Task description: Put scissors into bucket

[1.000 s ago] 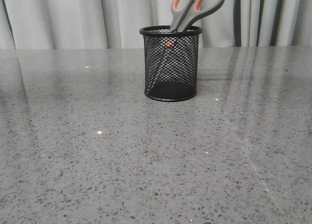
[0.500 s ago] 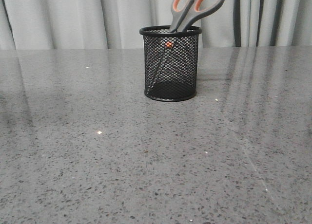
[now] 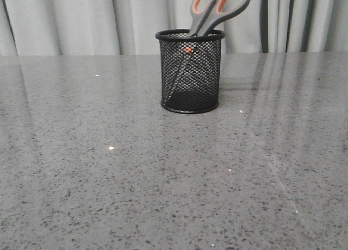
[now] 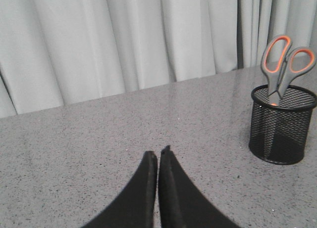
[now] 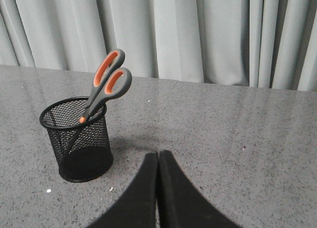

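The black wire-mesh bucket [image 3: 190, 70] stands upright on the grey table, toward the back centre. The scissors [image 3: 217, 8] stand inside it, blades down, grey and orange handles sticking out over the rim and leaning right. Bucket [image 4: 281, 124] and scissors [image 4: 285, 64] also show in the left wrist view, and bucket [image 5: 78, 139] and scissors [image 5: 106, 84] in the right wrist view. My left gripper [image 4: 158, 153] is shut and empty, off to one side of the bucket. My right gripper [image 5: 158, 153] is shut and empty on the other side. Neither gripper shows in the front view.
The grey speckled table [image 3: 163, 179] stretches from the front edge back to a pale pleated curtain [image 3: 81, 22]. Nothing else stands on the table in any view.
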Robot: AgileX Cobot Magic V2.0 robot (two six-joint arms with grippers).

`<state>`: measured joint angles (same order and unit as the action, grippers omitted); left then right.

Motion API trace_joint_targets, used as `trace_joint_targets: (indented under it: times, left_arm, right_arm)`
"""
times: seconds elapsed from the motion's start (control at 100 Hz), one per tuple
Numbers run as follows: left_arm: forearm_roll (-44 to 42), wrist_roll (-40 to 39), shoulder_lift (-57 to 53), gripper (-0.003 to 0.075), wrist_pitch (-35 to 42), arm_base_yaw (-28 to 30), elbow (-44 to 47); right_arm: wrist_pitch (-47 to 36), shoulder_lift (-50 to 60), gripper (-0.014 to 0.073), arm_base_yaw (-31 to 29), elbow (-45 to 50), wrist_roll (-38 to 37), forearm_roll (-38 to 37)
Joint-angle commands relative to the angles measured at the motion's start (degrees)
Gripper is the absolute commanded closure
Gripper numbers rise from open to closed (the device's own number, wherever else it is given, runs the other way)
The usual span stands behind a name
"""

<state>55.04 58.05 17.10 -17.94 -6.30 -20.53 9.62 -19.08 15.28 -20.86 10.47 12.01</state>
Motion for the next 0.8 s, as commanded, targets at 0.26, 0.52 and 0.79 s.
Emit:
trace_joint_targets:
  times: [0.26, 0.52, 0.79]
  left_arm:
    - [7.2, 0.0, -5.8, 0.074, 2.2, 0.0, 5.5]
    - [11.3, 0.0, -5.8, 0.074, 2.2, 0.0, 5.5]
    - [11.3, 0.0, -5.8, 0.074, 2.2, 0.0, 5.5]
  right_arm:
    - [-5.0, 4.4, 0.0667, -0.1, 3.9, -0.1, 0.3]
    - [-4.4, 4.4, 0.0667, -0.1, 3.9, -0.1, 0.3]
    - [-4.4, 4.4, 0.0667, -0.1, 3.9, -0.1, 0.3]
